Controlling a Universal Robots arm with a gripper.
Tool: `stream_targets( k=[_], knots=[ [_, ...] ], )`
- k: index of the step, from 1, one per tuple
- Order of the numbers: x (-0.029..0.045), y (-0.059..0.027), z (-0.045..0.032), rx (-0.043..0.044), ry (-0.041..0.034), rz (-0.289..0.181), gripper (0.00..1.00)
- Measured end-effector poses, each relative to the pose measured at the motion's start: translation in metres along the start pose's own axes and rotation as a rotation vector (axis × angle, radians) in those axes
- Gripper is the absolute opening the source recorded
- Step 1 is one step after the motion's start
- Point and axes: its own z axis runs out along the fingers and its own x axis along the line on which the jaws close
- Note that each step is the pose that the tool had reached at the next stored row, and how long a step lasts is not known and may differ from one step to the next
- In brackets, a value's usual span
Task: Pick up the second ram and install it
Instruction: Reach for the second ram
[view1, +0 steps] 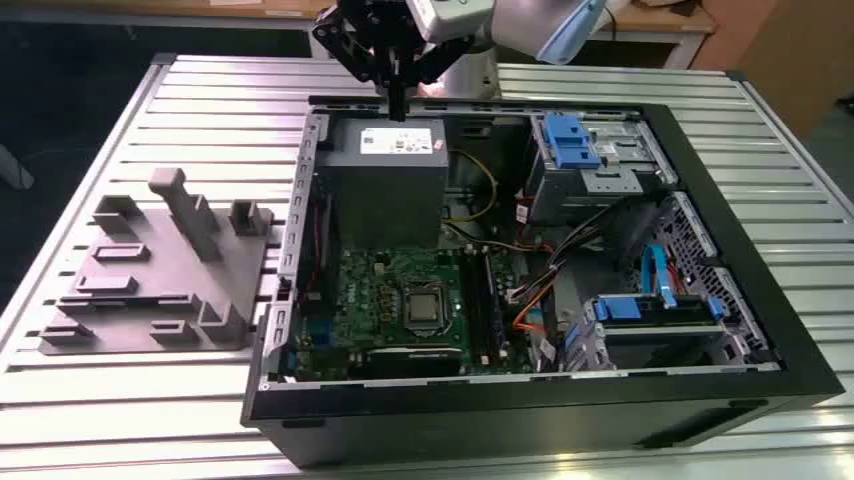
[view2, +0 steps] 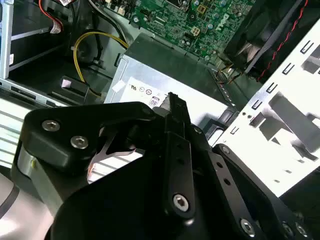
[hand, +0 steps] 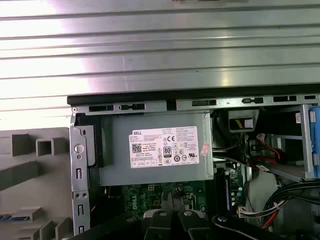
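Observation:
My gripper (view1: 396, 112) hangs over the back edge of the open computer case (view1: 721, 200), just above the grey power supply (view1: 384, 185). In both wrist views the black fingers (view2: 172, 100) are pressed together, with nothing that I can make out between them. The green motherboard (view1: 380, 295) with its silver chip lies well in front of the gripper, and long black slot rails (view1: 489, 300) run beside it. A blue edge (hand: 11, 217) sits in a slot of the grey fixture (hand: 35, 150); I cannot tell whether it is the second ram.
The grey fixture (view1: 147, 275) with upright blocks stands on the slatted table (view1: 120, 420) at the exterior view's left of the case. Blue drive cages (view1: 574, 140) and loose cables (view1: 534, 300) fill the case's other side. A fan (view2: 270, 30) sits by the case wall.

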Motion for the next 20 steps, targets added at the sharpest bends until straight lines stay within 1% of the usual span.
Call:
stream_targets(
  k=[12,16,20],
  knots=[
    [0.0006,0.0000,-0.0001,0.0002,0.0000,0.000,0.10],
    [0.0054,-0.0004,-0.0002,0.0000,0.0000,0.000,0.10],
    [0.0141,-0.0011,-0.0003,0.0000,0.0000,0.000,0.10]
  ],
)
